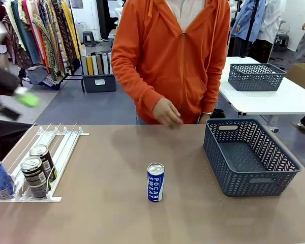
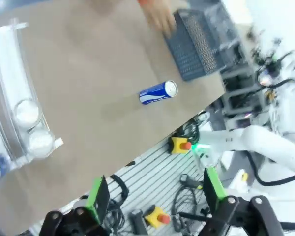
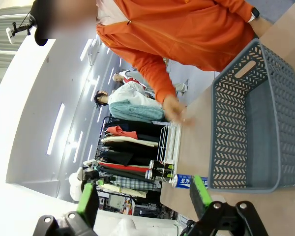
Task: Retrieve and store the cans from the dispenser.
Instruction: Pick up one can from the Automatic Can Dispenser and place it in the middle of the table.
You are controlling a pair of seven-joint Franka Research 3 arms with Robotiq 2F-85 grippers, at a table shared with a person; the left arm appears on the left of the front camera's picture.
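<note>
One blue POCARI SWEAT can (image 1: 155, 182) stands alone at mid-table; it also appears as the blue can (image 2: 158, 93) and, partly, beside the basket as the blue can (image 3: 186, 181). The white dispenser (image 1: 61, 145) lies at the left, with two dark cans (image 1: 39, 169) and a second blue can (image 1: 0, 178) at its front end. My left gripper (image 1: 18, 105) is a blur high above the table's left edge. It shows as the open left gripper (image 2: 155, 189), holding nothing. The right gripper (image 3: 143, 194) is open too, up off the table.
A dark grey mesh basket (image 1: 276, 180) sits at the right with nothing in it. A person in an orange hoodie stands across the table, one hand (image 1: 166, 113) over its far edge. A second basket (image 1: 255, 76) rests on a white table behind.
</note>
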